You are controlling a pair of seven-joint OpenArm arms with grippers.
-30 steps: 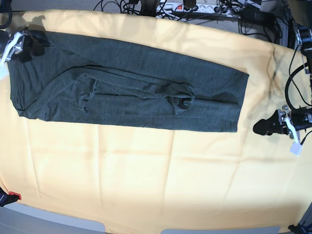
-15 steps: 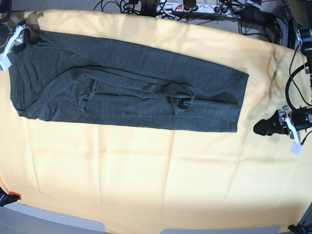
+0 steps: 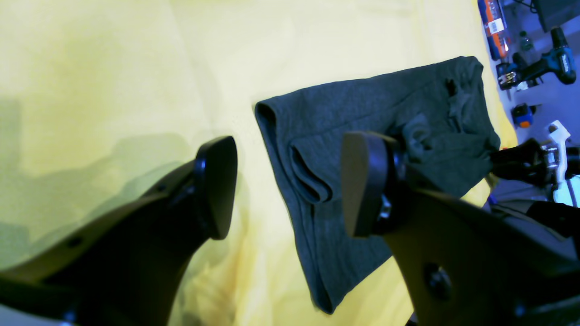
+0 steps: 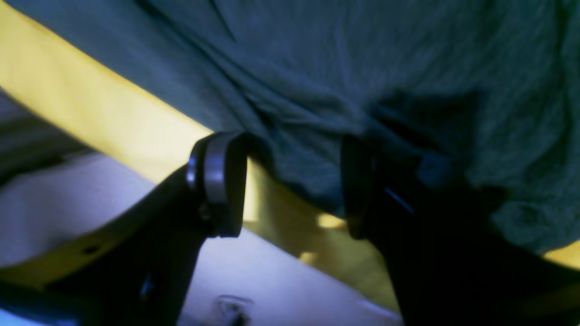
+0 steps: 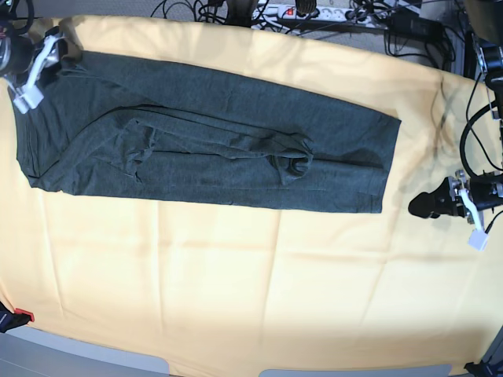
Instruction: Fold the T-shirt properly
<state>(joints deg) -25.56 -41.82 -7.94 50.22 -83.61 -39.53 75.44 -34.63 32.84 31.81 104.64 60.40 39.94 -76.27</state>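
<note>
T-shirt (image 5: 204, 145) lies flat on the yellow cloth (image 5: 259, 275), folded into a long band running left-right across the far half of the table. Sleeve fabric is bunched on top along the middle, with a small rumpled knot near the centre-right. Right end of the band is a fairly straight edge; left end is wider and less even. In the left wrist view the shirt's (image 3: 362, 149) near end shows as stacked folded layers with a rounded fold edge.

Right gripper (image 5: 39, 59) sits at the far-left corner of the shirt, over its top edge. Right wrist view: jaws standing wide apart, the dark knit (image 4: 362, 81) fills the frame beyond them, and the shirt's edge runs across the gap. One finger (image 4: 222, 181) is over the yellow cloth, the other is dark against the fabric. Cannot tell whether either pad touches the shirt; nothing is pinched between them.

Left gripper (image 5: 428, 206) is off the right end of the shirt, just clear of it, well above bare yellow cloth. Left wrist view (image 3: 290, 185): jaws spread wide, nothing between them.

Cables and a power strip (image 5: 314, 12) along the far table edge.
</note>
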